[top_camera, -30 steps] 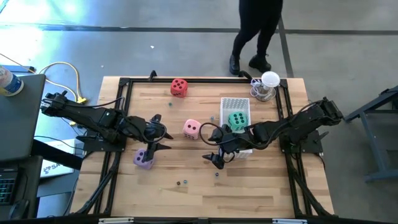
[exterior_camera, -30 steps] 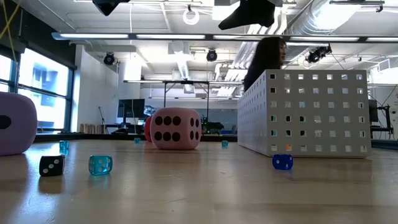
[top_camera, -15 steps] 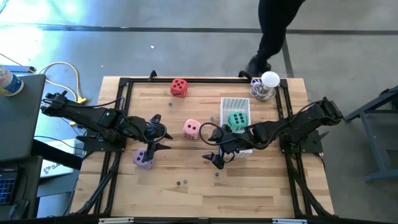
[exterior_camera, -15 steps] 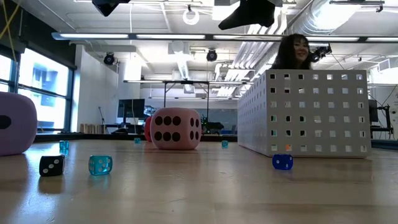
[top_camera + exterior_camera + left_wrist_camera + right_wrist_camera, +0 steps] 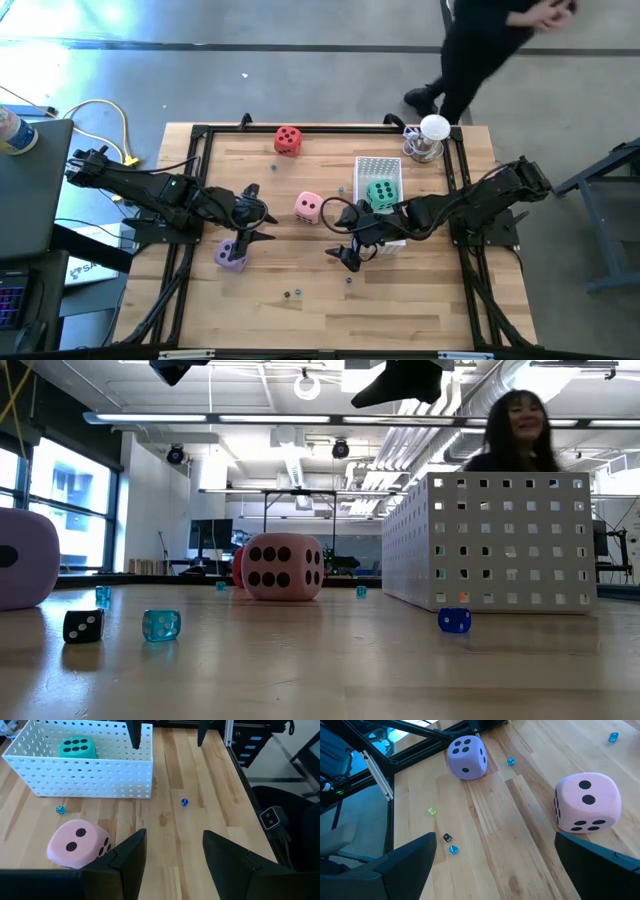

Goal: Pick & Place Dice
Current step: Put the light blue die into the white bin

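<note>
Dice status: the green die (image 5: 381, 193) already sits inside the white perforated basket (image 5: 367, 165); the pink die (image 5: 308, 207), purple die (image 5: 232, 254) and red die (image 5: 288, 139) lie loose on the table (image 5: 300, 320), so by my judgement one of four is placed. Left gripper (image 5: 262, 225) hovers between pink and purple, fingers apart, holding nothing. Right gripper (image 5: 345, 254) hangs beside the basket, fingers wide apart, empty.

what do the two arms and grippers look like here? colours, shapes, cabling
Both arms are dark, near-black jointed links on black bases at the table's side edges. Black cables loop loosely beside the left gripper and the right gripper. Each gripper has two flat, angular black fingers; the right one's look broad and matte. No markings visible.
</note>
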Robot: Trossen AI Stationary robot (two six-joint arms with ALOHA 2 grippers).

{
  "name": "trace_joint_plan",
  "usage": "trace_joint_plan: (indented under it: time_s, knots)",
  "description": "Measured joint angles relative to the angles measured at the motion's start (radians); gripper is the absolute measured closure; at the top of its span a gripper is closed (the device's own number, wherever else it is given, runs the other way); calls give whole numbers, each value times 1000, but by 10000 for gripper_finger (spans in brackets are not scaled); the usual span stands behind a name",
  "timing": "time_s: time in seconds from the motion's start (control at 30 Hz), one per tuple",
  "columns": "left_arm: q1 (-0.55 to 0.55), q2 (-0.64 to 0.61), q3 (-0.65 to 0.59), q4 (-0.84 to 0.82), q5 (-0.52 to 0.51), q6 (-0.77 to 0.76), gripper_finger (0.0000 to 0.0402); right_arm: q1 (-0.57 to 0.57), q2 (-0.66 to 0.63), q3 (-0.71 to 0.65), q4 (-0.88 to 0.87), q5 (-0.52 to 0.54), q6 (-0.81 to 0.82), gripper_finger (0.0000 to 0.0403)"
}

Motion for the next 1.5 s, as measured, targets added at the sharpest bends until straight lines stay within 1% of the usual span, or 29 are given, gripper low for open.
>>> trace_joint_plan:
  time_s: [0.37,1.1,1.5]
  knots:
    - [0,0,0,11,1,71,214,0,0,0,0,0,0,4]
    - [0,0,0,37,0,55,214,0,0,0,0,0,0,4]
    - [0,0,0,18,0,55,214,0,0,0,0,0,0,4]
